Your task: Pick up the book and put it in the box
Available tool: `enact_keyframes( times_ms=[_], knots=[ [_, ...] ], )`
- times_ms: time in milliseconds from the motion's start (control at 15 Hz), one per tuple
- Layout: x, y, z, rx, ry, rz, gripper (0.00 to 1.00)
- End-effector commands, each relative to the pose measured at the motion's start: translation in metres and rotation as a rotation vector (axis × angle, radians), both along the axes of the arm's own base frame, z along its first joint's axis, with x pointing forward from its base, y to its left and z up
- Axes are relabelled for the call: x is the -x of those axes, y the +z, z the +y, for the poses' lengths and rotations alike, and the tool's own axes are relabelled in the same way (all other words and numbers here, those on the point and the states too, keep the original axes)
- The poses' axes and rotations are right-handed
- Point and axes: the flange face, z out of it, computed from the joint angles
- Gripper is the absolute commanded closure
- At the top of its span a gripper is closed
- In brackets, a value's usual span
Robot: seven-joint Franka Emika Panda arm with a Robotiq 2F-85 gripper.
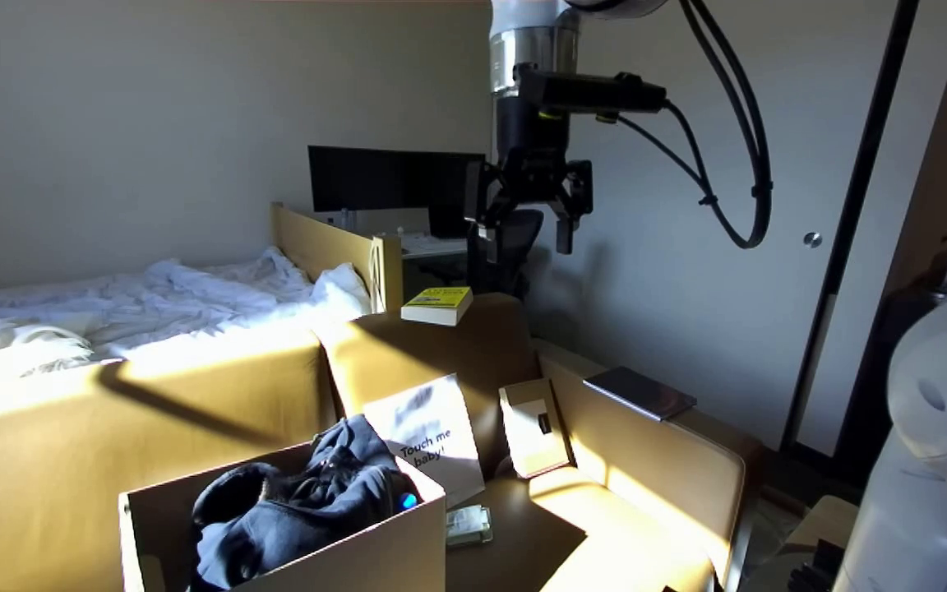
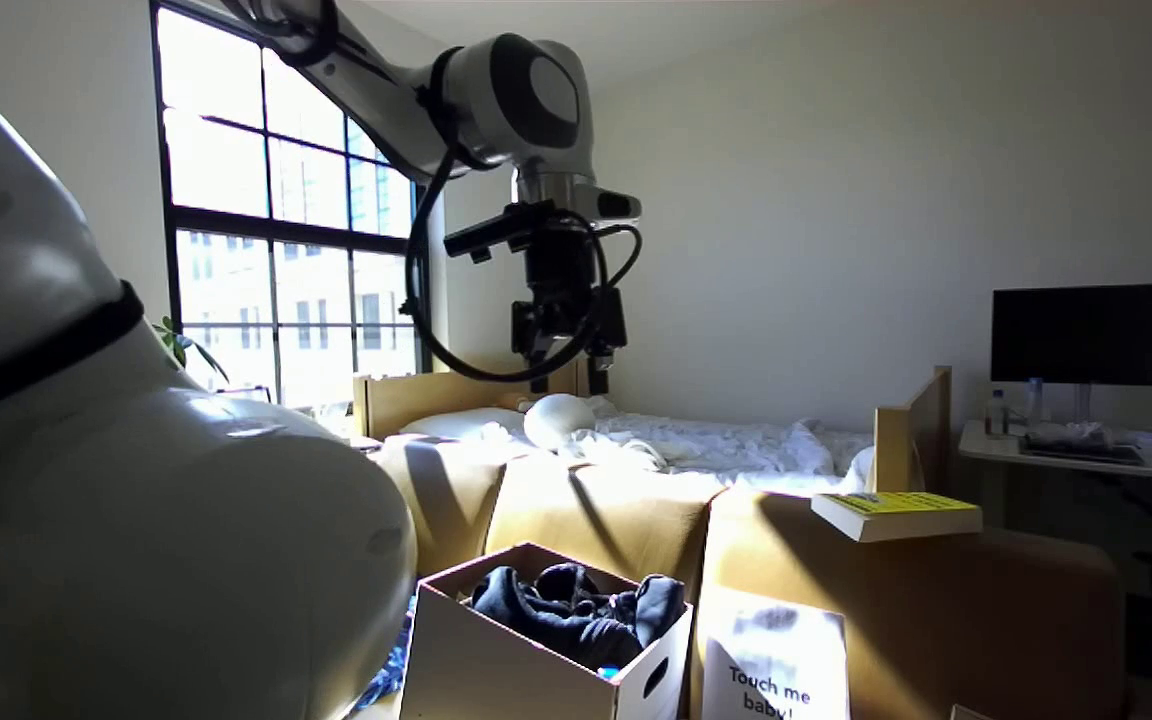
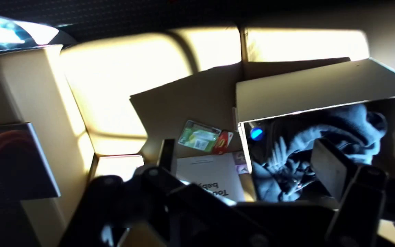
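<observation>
The book [image 1: 438, 306], thick with a yellow cover and white page edges, lies flat on top of the sofa backrest. It also shows in an exterior view [image 2: 896, 516] and is out of the wrist view. The box [image 1: 383, 538] is an open tan carton on the sofa seat, also seen in an exterior view [image 2: 506, 665] and in the wrist view [image 3: 321, 90]. Dark clothing [image 3: 307, 147] and a small blue round thing lie inside it. My gripper [image 1: 527, 238] is open and empty, high above the sofa and apart from the book. Its fingers stand wide apart in the wrist view [image 3: 249, 161].
A white "Touch me baby!" board [image 1: 432, 440] leans on the backrest beside the box. A tan-white case [image 1: 536, 427] stands in the sofa corner. A dark flat notebook [image 1: 640, 393] lies on the armrest. A green packet [image 3: 199, 136] and red packet [image 3: 222, 142] lie on the seat.
</observation>
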Motion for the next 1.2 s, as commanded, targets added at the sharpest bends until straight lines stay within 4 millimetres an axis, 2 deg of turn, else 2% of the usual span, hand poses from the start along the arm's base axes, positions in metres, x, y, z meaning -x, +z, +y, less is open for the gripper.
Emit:
enact_keyframes(
  times_ms=[0, 133, 267, 333, 467, 733, 867, 1133],
  knots=[
    [-0.048, -0.008, -0.088, 0.147, -0.122, 0.025, 0.0],
    [-0.07, -0.025, -0.14, 0.199, -0.174, 0.043, 0.0],
    [-0.081, -0.043, -0.185, 0.211, -0.24, 0.083, 0.0],
    [-0.064, -0.029, -0.16, 0.192, -0.194, 0.054, 0.0],
    [-0.075, -0.046, -0.187, 0.186, -0.234, 0.094, 0.0],
    [-0.083, -0.047, -0.186, 0.186, -0.228, 0.096, 0.0],
    [-0.104, -0.071, -0.176, 0.216, -0.281, 0.098, 0.0],
    [-0.168, -0.126, -0.194, 0.305, -0.45, 0.075, 0.0]
  ],
)
